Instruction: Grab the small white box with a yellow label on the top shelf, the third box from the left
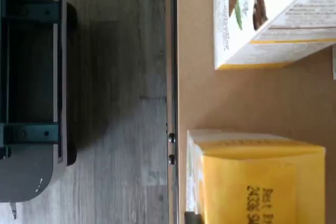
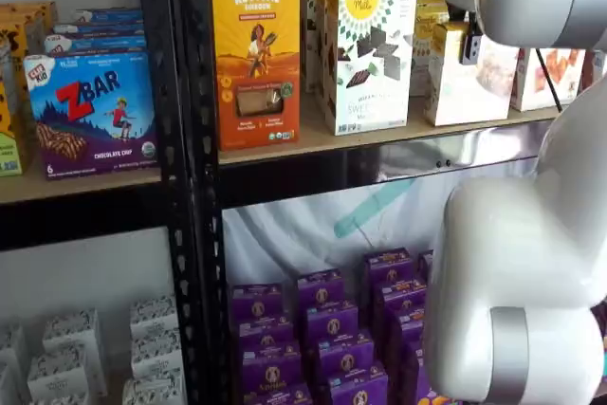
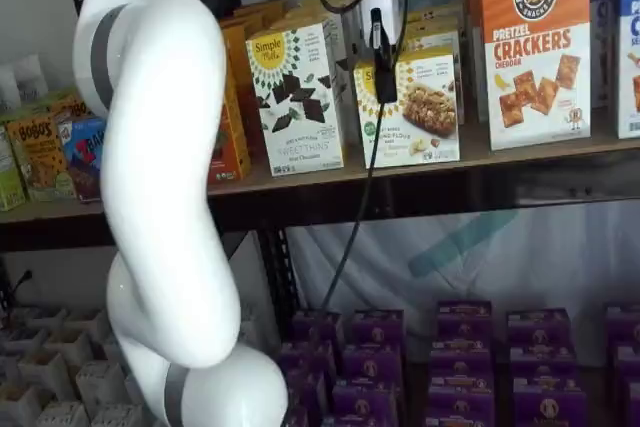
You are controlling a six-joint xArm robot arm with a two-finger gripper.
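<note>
The small white box (image 3: 420,112), with a round yellow logo and a pale cookie picture, stands on the top shelf (image 3: 300,183) to the right of a taller white Simple Mills box (image 3: 297,87). It also shows in a shelf view (image 2: 455,82). In the wrist view its yellow panel (image 1: 257,182) is close below the camera, on the tan plank (image 1: 210,103). My gripper (image 3: 384,87) hangs from above right in front of the box's left part. Only one black finger shows, side-on, with a cable beside it. A black finger (image 2: 471,46) also shows at the box's front upper edge. Whether it is open cannot be told.
An orange pretzel cracker box (image 3: 535,47) stands right of the small box. An orange Revival box (image 2: 256,54) stands left of the taller box (image 2: 370,54). Purple boxes (image 3: 450,357) fill the lower level. My white arm (image 3: 160,167) stands in front of the shelves. The dark front rail (image 1: 170,103) borders the plank.
</note>
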